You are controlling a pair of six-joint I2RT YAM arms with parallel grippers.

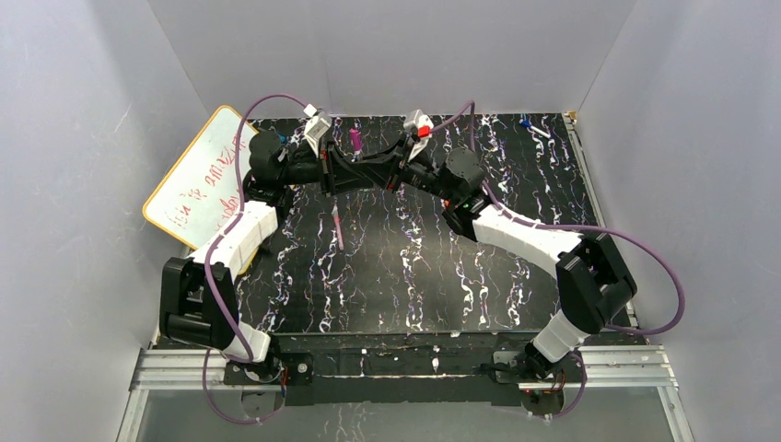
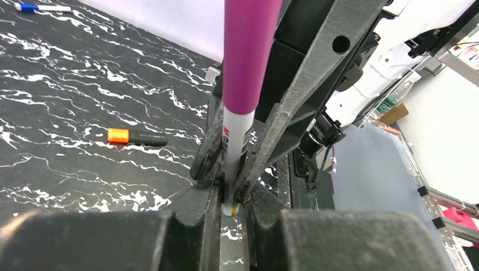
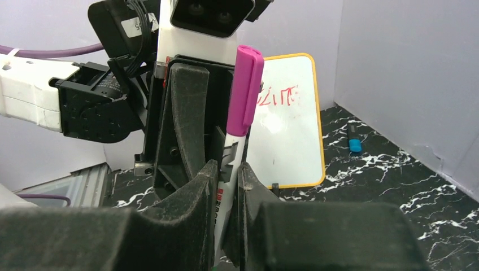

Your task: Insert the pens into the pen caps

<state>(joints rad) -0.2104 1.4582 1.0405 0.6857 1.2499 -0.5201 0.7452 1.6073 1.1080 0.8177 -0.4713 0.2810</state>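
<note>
Whitish pen [image 2: 237,132] is clamped by both jaws, the left gripper [image 2: 233,195] at its tip end and the right gripper [image 3: 227,174] nearer the magenta cap [image 3: 247,90] covering its other end, above the far middle of the mat [image 1: 414,276]. Seating it well likely needs one firm barrel grip and a straight push along the axis, without tilt.

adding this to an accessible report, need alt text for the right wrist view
A white pen topped with a magenta cap stands roughly upright, pinched low on its barrel by the right gripper in the foreground and also clamped by the left gripper facing the camera. Behind are a yellow-framed whiteboard with red scribbles and a black marbled table.
</note>
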